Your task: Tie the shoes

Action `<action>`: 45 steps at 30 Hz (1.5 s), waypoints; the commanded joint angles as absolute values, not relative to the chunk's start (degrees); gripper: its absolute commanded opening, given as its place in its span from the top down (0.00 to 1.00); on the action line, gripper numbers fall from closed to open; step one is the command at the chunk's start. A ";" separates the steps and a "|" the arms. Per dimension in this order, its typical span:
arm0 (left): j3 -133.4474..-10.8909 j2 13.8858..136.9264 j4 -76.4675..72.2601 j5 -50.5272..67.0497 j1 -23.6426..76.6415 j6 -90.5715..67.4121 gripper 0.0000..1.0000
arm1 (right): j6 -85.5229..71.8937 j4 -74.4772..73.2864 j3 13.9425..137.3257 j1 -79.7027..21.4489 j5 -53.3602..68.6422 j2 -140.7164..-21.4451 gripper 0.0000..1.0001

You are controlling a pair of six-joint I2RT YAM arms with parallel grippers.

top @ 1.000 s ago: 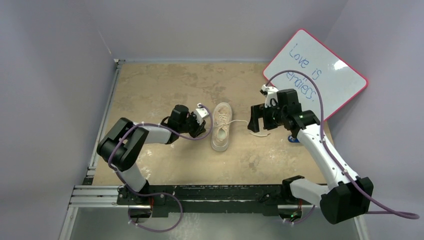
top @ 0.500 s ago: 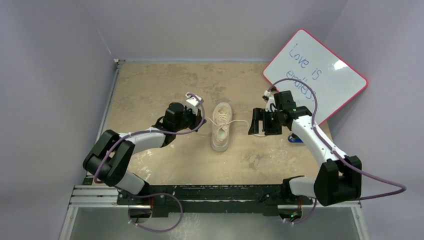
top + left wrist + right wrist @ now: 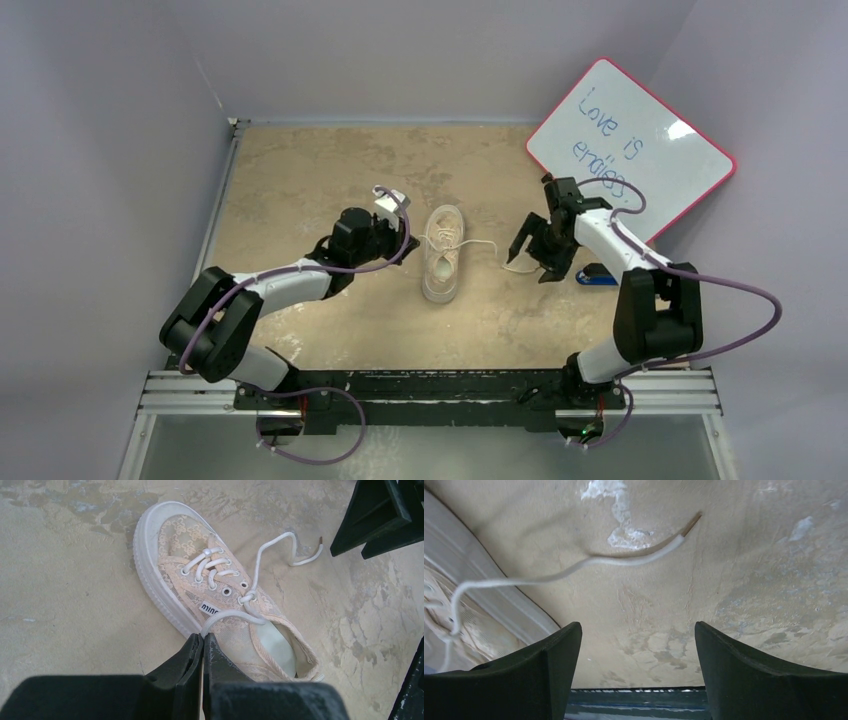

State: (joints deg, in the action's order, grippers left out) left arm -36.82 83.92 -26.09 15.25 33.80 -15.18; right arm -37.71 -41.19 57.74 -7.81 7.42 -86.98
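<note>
At the centre of the surface lies one cream low-top sneaker, sole down, toe pointing away from the arm bases. Its eyelet pair below the top one is unlaced and no bow is formed.

Left pincer: fingers pressed together on the left lace, which arcs from the eyelets to the fingertips just beside the sneaker's left flank.

Right pincer: fingers spread, nothing between them, held low to the sneaker's right. The right lace runs slack across the surface ahead of them, its brown tip free.

A red-framed whiteboard leans at the far right corner. A blue-and-black stapler sits near the right arm.
</note>
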 commanded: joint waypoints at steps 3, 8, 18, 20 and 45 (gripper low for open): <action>-40.23 84.11 -30.08 16.36 35.15 -12.13 1.00 | -57.25 -42.98 61.84 -7.67 0.45 -86.68 0.18; -41.35 84.84 -31.57 16.94 35.45 -11.04 1.00 | -66.18 -44.47 64.89 -7.91 -1.59 -91.59 0.22; -41.75 87.35 -36.35 18.41 36.62 -12.49 1.00 | -77.42 -45.52 63.10 -8.35 -3.70 -95.83 0.28; -41.66 87.33 -36.44 18.73 36.77 -12.25 1.00 | -79.15 -45.27 62.70 -8.40 -3.89 -96.79 0.28; -43.26 92.37 -41.67 22.65 36.83 -8.79 1.00 | -72.80 -40.14 68.05 -8.78 -10.72 -99.04 1.00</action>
State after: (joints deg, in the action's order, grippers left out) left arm -40.42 91.57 -37.19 20.47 36.56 -9.78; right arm -81.60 -44.86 63.64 -8.36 -5.76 -101.73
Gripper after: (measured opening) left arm 0.009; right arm 0.011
